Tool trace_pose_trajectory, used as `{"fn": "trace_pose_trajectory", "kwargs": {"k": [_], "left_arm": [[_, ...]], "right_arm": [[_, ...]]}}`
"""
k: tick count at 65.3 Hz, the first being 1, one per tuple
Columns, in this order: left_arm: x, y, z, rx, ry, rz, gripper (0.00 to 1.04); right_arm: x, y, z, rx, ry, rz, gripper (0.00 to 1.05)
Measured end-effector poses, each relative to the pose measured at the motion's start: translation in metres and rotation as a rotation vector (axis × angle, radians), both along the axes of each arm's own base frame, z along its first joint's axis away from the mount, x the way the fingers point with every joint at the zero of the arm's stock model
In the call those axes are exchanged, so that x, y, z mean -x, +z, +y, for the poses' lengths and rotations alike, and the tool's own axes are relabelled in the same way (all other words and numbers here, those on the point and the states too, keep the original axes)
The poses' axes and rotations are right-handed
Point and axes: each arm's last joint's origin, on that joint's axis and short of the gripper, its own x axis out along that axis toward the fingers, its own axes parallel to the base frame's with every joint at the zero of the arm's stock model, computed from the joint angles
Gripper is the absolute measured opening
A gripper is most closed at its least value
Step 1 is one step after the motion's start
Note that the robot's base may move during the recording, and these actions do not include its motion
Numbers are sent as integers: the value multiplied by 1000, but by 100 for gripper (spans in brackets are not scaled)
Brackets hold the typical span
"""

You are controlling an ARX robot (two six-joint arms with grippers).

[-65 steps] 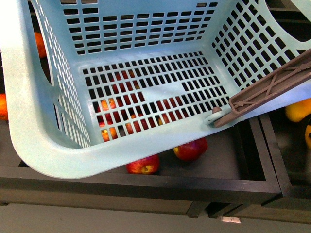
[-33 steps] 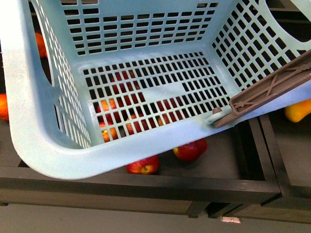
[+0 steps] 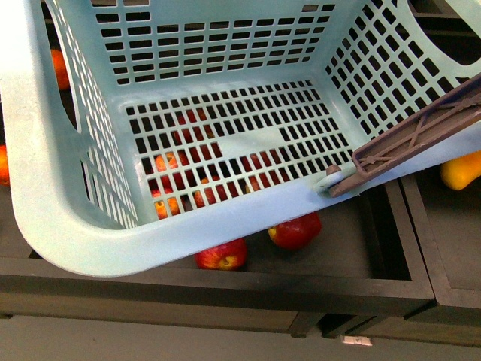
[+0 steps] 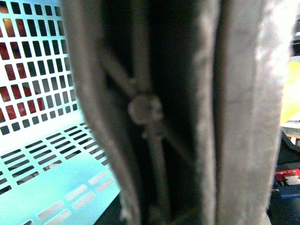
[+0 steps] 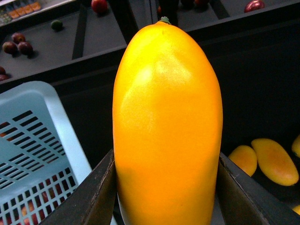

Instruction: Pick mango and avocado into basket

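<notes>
The light teal basket (image 3: 68, 218) fills the front view, tilted and lifted above the black crates, with nothing inside. Its brown handle (image 3: 421, 135) crosses the right side. My left gripper is shut on that handle (image 4: 154, 112), which fills the left wrist view as a blur; the fingers are hidden. My right gripper (image 5: 166, 208) is shut on the yellow mango (image 5: 166, 126), held upright between the dark fingers (image 5: 89, 197), beside a basket corner (image 5: 42, 122). No avocado shows for certain.
Red apples (image 3: 294, 232) lie in the black crate (image 3: 391, 286) under the basket. A yellow mango (image 3: 460, 170) shows at the right edge behind the handle. More mangoes (image 5: 274, 160) lie in a dark crate below the right gripper. Far shelves hold small fruit (image 5: 56, 24).
The basket has shifted slightly and its handle end has risen a little. A second yellow fruit at the right edge of the front view has gone out of sight.
</notes>
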Motion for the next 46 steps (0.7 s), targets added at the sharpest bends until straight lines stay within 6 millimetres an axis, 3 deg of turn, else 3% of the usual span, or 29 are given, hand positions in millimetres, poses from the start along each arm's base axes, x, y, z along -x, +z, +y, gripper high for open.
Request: {"fn": "trace_pose_trajectory", "kwargs": {"k": [30,46], "left_arm": [[0,0,0,0,0,0,14],[0,0,0,0,1,0,14]], "right_arm": [[-13,-10,79,-8,130,54,50],[-16,-21,93,0,142,92,50]]}}
